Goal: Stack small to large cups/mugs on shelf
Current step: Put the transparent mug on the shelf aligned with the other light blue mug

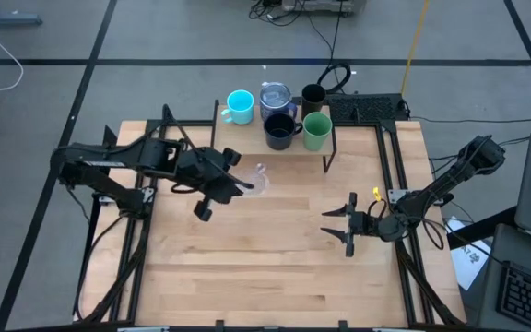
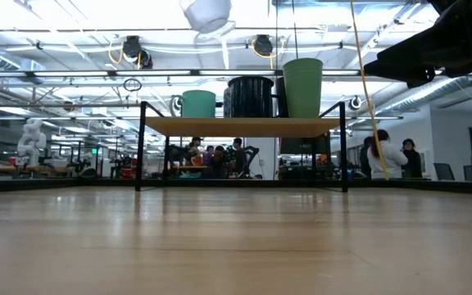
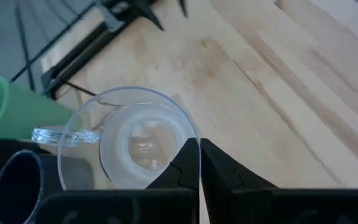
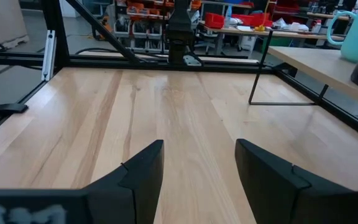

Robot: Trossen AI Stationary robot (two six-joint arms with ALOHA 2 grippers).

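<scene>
A small clear glass with a handle (image 3: pixel 129 146) hangs in the air in front of the shelf (image 1: pixel 275 148); the low view shows this glass (image 2: pixel 207 15) high above the table. My left gripper (image 1: pixel 250 184) is shut on it. On the shelf (image 2: pixel 240 127) stand a cyan mug (image 1: pixel 240 106), a blue-purple mug with a silvery top (image 1: pixel 275 95), a black tumbler (image 1: pixel 313 95), a dark mug (image 1: pixel 281 131) and a green cup (image 1: pixel 317 131). My right gripper (image 1: pixel 344 226) waits open at the table's right, nothing between its fingers (image 4: pixel 142 171). My left gripper (image 3: pixel 199 148) pinches the glass's rim (image 3: pixel 194 138) on the side opposite its handle (image 3: pixel 61 135), one finger inside the glass and one outside. The fingers come slanting down from the table's left. The glass is lifted clear of the table.
The shelf stands on thin black legs (image 1: pixel 329 157) at the table's far edge. Black frame rails (image 1: pixel 396 175) run along the table's left and right sides. Bare wood (image 1: pixel 265 258) lies between the two arms and toward the near edge.
</scene>
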